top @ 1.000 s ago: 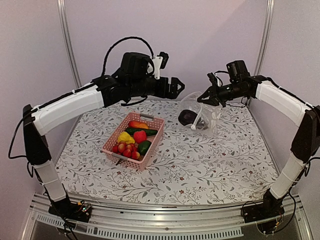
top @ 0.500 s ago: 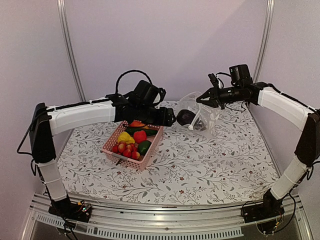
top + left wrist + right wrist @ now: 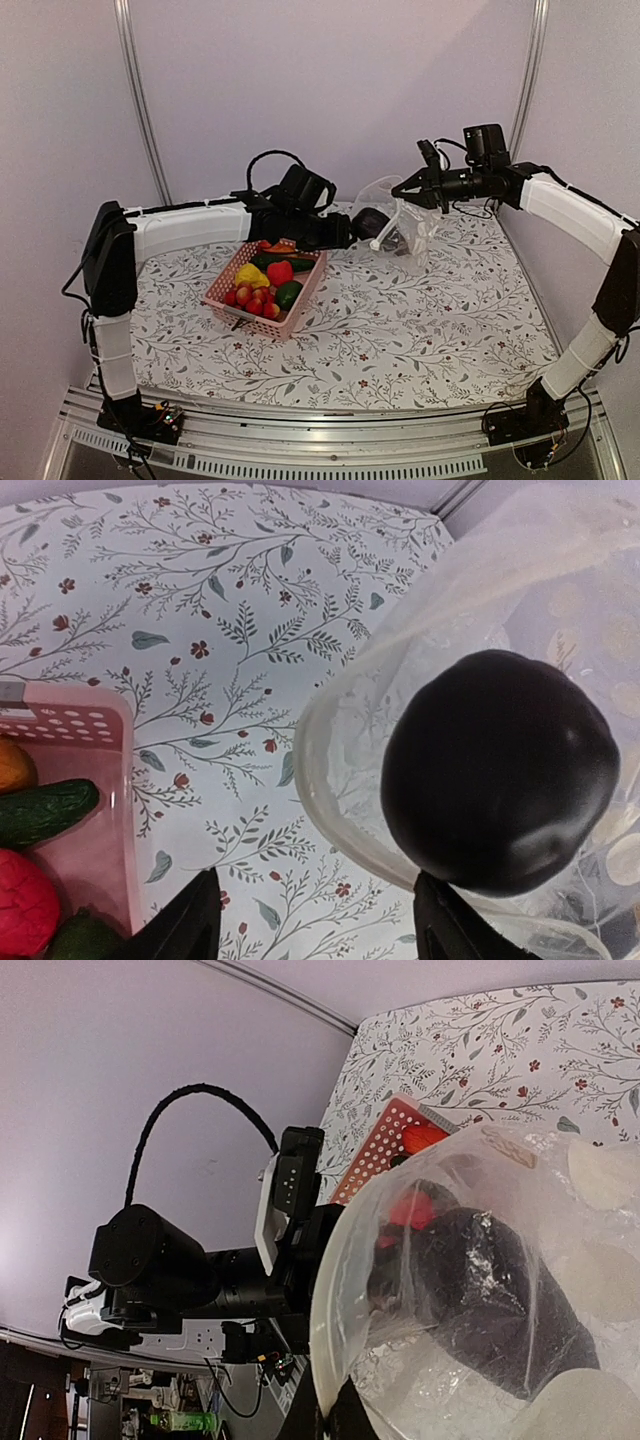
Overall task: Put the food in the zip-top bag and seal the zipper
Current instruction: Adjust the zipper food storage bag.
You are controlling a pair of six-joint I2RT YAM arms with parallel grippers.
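Floral cloth [image 3: 420, 330] lies under the basket [image 3: 262, 323] of food [image 3: 280, 272], lilac walls [image 3: 330, 90] behind.

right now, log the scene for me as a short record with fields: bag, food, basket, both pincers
zip-top bag: held up by its mouth edge, mouth open toward the left arm, not sealed
eggplant: inside the bag
pink basket: on the table, holds the other toy food
left pincer: open, empty, at the bag's mouth
right pincer: shut on the bag's mouth edge
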